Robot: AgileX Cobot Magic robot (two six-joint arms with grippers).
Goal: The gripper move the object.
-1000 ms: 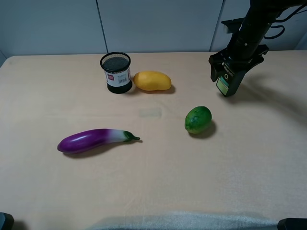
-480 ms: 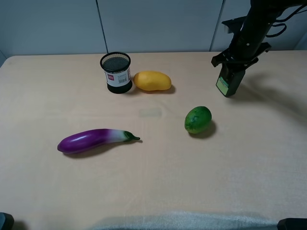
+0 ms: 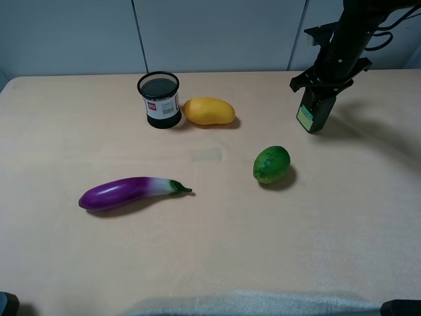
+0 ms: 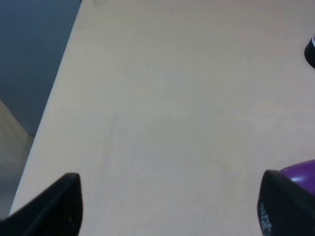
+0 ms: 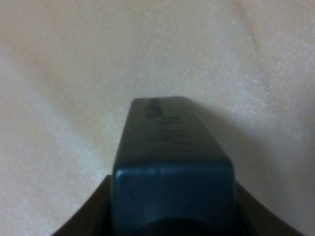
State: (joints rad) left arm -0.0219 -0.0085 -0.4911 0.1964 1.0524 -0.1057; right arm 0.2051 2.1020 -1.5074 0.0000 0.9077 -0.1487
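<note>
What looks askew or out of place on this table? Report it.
Only the box: it leans off vertical at the far right, gripped at its top by the right claw. The mesh cup stands upright; nothing looks spilled or damaged.

Robotics test bench: a black robot arm [image 3: 335, 62] trailing cables is posed over a beige table [image 3: 342, 224]. On the table an eggplant [image 3: 128, 193], a mango [image 3: 208, 110], a lime [image 3: 272, 164] and a mesh pen cup [image 3: 159, 100] are set out, the mango right beside the cup (more like trial props than kitchen clutter). Plain grey-blue wall panels [image 3: 217, 33] are seen behind.
</note>
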